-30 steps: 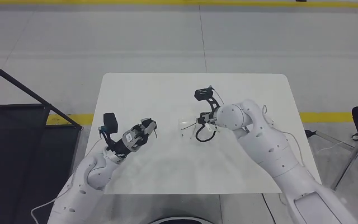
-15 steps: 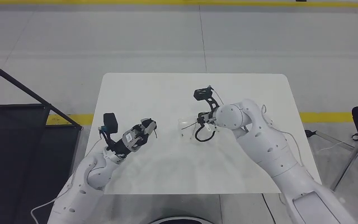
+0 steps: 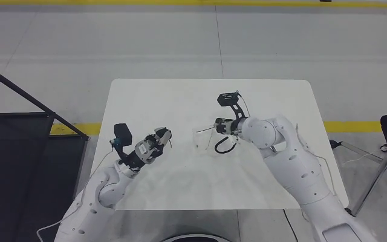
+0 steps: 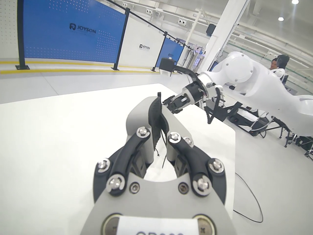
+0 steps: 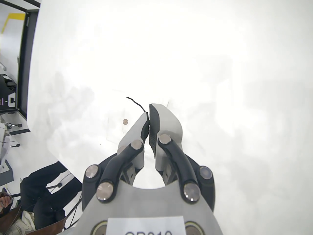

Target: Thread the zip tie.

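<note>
Holding a thin black strip (image 4: 159,96) in the left tool (image 4: 159,110), pinched tight, up over the near left of the bench (image 3: 151,103). Holding the zip tie (image 5: 135,102) in the right tool (image 5: 149,114) too, squeezed closed, with a short curly tail poking out past the tips, over the middle of the bench. Well apart, so not threaded yet. Cannot tell if one tie or two bits.

Could go wrong in a few ways. Might miss the little hole, being so thin and bendy. Might bend the tail sideways by pushing when not lined up. Might slip out of the pads, with so little pinched, and drop onto the bench. Might bump the two tools together when coming close.

Lying flat just beside the right tool's tips: a clear bag (image 3: 201,138). Seems to hold one tiny brown bit (image 5: 125,122); hard to say if inside or on top.
</note>
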Robot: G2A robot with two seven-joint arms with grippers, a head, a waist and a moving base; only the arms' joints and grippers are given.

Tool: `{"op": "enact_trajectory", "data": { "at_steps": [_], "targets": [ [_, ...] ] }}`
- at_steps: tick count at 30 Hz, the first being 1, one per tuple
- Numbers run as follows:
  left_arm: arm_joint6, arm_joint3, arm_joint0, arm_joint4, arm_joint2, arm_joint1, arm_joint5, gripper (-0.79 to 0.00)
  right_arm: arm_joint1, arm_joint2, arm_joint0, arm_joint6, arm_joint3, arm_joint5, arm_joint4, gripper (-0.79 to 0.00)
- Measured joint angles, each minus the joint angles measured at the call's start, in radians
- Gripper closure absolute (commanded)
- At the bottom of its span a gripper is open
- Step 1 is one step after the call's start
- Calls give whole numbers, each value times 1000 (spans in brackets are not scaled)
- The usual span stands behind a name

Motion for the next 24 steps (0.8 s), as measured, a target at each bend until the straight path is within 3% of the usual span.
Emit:
{"op": "enact_trajectory", "data": {
  "at_steps": [5, 15, 24],
  "targets": [
    [87, -7, 9, 123, 25, -8, 75, 0, 28, 95, -124, -23, -152, -18, -2, 0],
    [188, 41, -7, 237, 61, -15, 88, 0, 67, 244, -348, -71, -372, -88, 0, 0],
    [187, 41, -7, 236, 61, -15, 88, 0, 72, 254, -374, -63, -399, -116, -4, 0]
  ]
}}
